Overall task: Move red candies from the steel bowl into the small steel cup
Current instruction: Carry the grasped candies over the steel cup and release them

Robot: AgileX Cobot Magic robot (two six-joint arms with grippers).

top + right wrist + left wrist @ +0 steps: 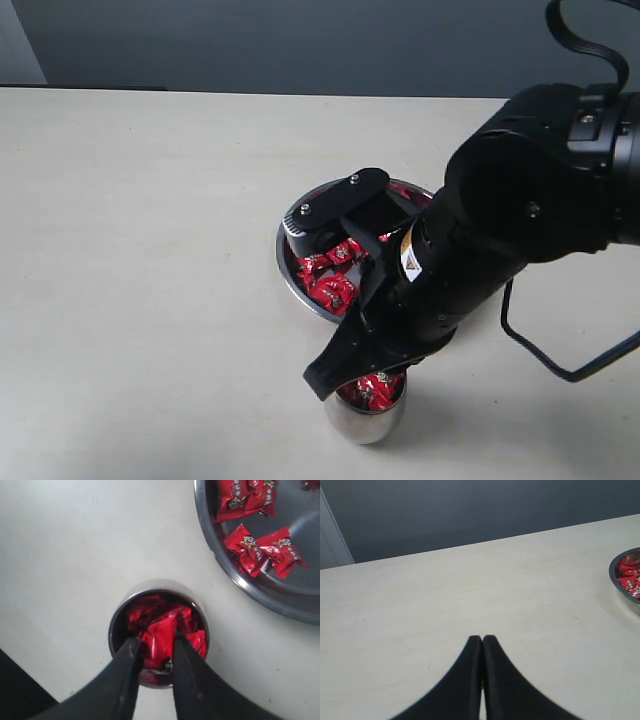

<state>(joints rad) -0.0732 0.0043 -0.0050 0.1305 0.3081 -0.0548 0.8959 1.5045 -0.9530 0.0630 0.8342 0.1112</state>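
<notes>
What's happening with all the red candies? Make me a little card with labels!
cup: small steel cup on the table, piled high with cup candies
bowl: steel bowl beside the cup, with several bowl candies inside
right gripper: at the cup's mouth, fingers on either side of one candy; can't tell if it's squeezed or let go
left gripper: shut, holding nothing, over bare table away from the cup

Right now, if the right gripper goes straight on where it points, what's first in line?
The right gripper points down into the small steel cup, a red candy between its fingers. That candy would likely press onto the red candies piled inside first; depth unclear.
</notes>
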